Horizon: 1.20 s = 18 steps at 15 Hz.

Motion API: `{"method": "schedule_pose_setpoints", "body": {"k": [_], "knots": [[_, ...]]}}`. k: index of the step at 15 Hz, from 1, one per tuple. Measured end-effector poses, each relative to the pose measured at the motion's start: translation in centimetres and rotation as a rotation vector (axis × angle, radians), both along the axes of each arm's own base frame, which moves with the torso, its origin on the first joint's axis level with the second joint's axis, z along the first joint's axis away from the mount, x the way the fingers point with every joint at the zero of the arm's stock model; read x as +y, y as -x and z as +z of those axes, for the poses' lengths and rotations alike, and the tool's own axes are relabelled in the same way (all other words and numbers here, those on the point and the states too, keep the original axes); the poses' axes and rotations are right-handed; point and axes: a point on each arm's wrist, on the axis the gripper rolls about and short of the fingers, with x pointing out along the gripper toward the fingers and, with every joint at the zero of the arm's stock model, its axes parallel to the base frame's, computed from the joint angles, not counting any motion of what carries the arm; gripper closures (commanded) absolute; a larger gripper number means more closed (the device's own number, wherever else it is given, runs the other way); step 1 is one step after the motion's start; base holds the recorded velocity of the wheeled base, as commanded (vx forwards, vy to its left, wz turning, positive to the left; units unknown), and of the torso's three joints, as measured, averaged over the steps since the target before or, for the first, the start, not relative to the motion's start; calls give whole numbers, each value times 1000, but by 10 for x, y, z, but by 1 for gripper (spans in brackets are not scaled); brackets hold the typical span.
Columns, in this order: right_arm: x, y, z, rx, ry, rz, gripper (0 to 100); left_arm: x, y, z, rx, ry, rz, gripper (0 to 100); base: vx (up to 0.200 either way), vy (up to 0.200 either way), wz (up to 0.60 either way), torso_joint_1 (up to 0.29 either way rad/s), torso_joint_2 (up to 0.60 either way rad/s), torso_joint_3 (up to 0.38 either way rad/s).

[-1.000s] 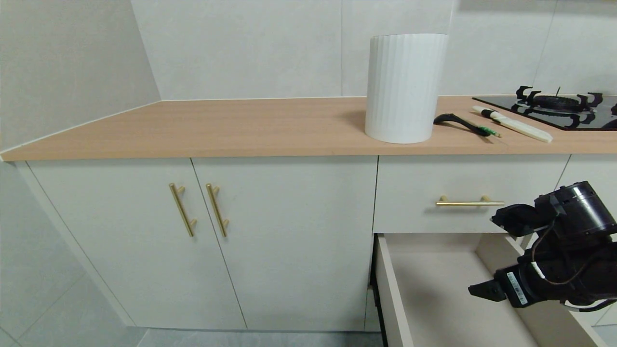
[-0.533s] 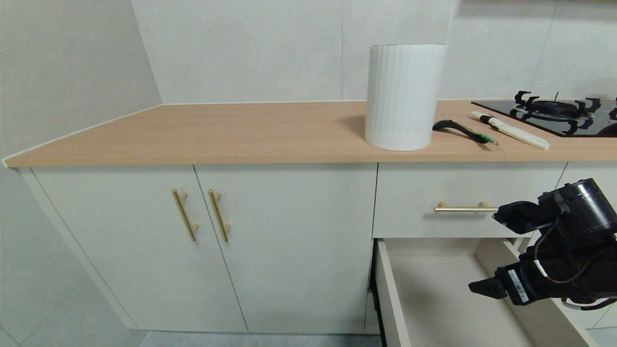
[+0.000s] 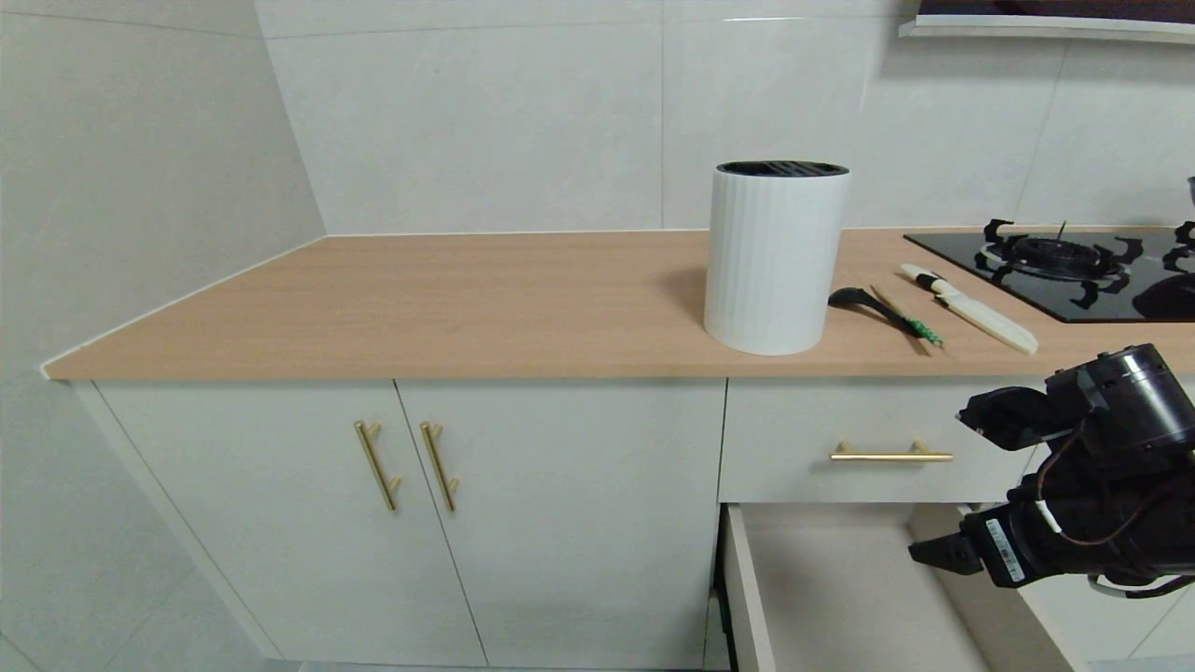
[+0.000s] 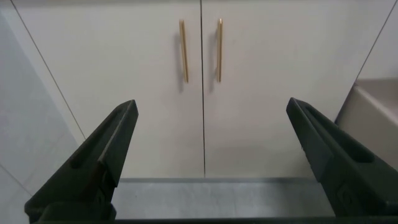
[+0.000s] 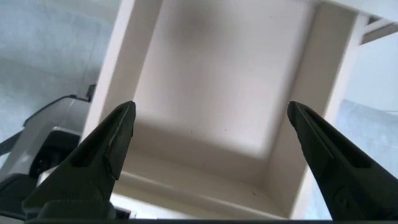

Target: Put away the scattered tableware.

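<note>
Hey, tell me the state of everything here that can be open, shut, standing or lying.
Lower drawer, pulled open.
Upper drawer, shut.
Cabinet doors, shut.
White holder, upright on counter.
Black spoon, lying flat.
Knife, lying flat.
Left gripper, open.
Right gripper, open.

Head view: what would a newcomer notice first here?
The tall white ribbed holder stands out on the wooden counter, with a black spoon and a white knife lying loose beside it, toward the stove. Below them, the lower drawer is pulled out, and the right gripper hangs open in front of it.
</note>
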Motion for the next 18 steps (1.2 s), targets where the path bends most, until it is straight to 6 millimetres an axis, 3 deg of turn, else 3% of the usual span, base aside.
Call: {"method": "schedule_pose_setpoints", "body": {"k": [4,9,12,16,18], "knots": [[0,0,0,-1,0,1,0,0,0,0,0,0,0,0,0,0,0,170,-434,-264],[2,-7,8,-88,-7,-23,0,0,0,0,0,0,0,0,0,0,0,31,-76,-39],[3,-16,30,-133,-25,-66,0,0,0,0,0,0,0,0,0,0,0,0,0,0],[4,-46,87,-237,-144,-186,0,0,0,0,0,-1,0,0,0,0,0,0,0,0],[6,-63,89,-233,-169,-241,0,0,0,0,0,1,1,0,0,0,0,0,0,0]]}}
